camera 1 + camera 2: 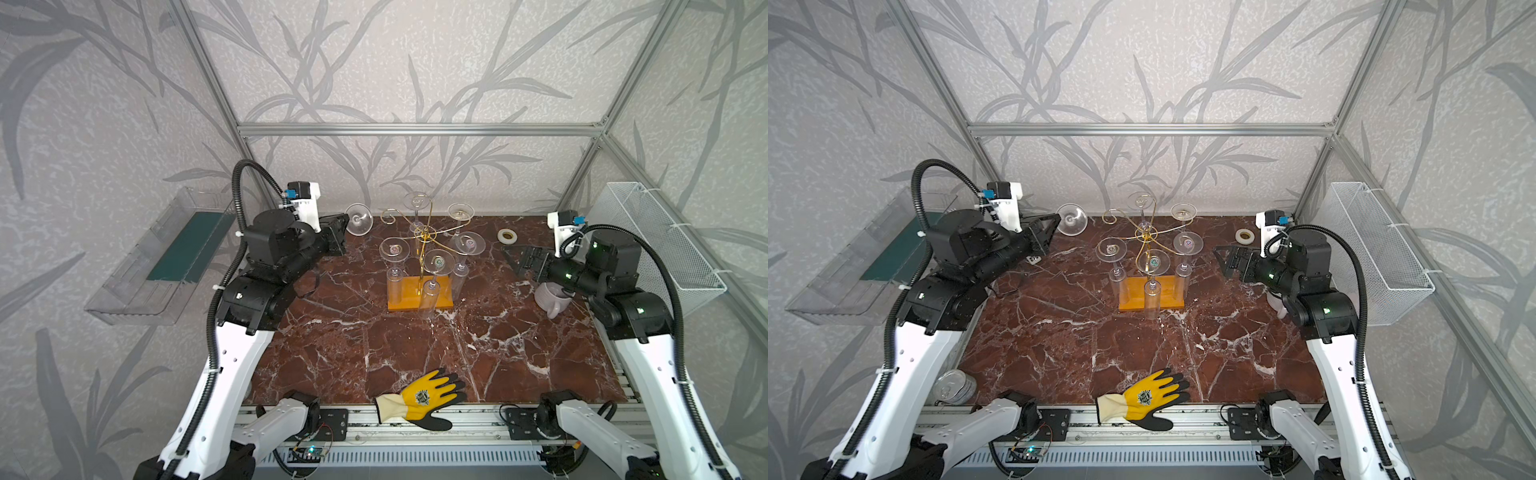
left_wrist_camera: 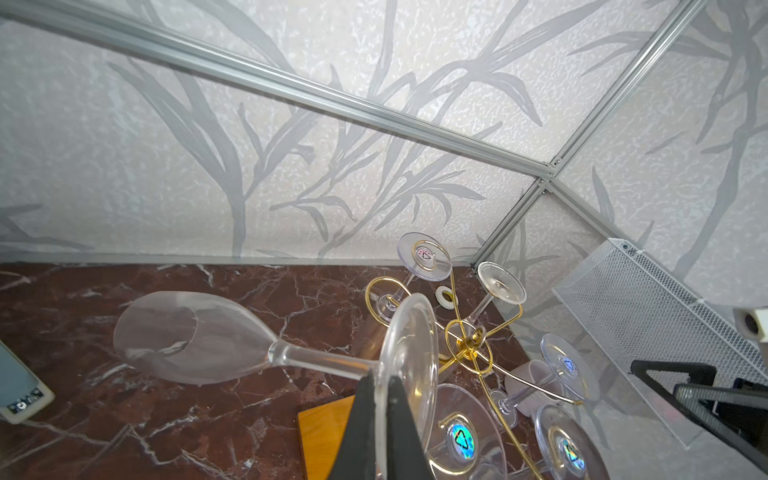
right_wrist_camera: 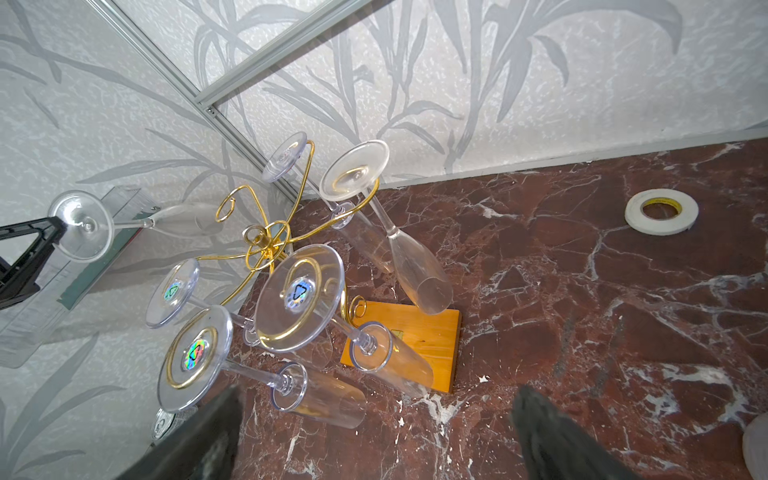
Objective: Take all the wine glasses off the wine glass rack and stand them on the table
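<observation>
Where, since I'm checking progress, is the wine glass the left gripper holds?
In both top views the wine glass is sideways at the back left of the table, foot pinched in the left gripper, just left of the wine glass rack.

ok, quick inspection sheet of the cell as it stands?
Surface: red-brown marble tabletop, white veins.
Job's things: wine glass rack holds five glasses, one curl empty; wine glass held sideways beside it.
Clutter: yellow work glove at front edge, tape roll, pale mug, tin can.
Grippers: left pincer shut on the wine glass foot; right pincer open, holding nothing.
Cables: black corrugated conduit on each arm; loose wires at front rail.
Surroundings: aluminium frame, leaf-pattern walls, clear plastic bin, white mesh basket.
</observation>
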Controlling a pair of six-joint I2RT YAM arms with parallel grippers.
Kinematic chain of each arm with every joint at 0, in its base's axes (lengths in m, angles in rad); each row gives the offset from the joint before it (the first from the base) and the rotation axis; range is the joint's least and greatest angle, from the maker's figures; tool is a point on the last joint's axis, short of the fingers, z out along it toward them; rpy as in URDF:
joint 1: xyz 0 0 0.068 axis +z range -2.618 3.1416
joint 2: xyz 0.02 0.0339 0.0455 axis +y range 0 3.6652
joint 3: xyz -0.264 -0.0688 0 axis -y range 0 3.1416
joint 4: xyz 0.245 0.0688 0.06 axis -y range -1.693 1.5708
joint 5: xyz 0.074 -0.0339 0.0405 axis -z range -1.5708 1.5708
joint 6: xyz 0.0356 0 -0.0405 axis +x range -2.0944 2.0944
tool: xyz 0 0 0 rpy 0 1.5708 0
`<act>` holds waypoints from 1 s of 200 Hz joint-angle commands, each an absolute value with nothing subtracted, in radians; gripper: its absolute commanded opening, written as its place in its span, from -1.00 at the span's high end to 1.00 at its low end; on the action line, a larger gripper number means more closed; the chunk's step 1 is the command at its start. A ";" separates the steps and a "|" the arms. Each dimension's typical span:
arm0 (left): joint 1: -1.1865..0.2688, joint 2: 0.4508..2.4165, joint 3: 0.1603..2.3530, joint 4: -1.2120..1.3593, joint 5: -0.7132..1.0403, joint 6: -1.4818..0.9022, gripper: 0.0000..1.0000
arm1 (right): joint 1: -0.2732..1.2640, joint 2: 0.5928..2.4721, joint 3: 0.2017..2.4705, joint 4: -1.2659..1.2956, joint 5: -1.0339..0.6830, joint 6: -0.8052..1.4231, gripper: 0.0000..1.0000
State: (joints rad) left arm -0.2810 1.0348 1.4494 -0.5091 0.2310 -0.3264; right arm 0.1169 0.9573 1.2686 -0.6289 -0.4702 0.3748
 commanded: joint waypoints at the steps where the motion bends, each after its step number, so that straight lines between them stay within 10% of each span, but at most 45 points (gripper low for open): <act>1: -0.308 1.008 1.431 -0.443 0.211 -0.153 1.00 | 0.120 0.962 1.302 -0.591 -0.520 0.401 -0.99; 200: -1.023 1.066 1.197 0.118 -0.319 1.008 1.00 | 0.342 1.158 1.575 -0.517 -0.684 0.418 -0.99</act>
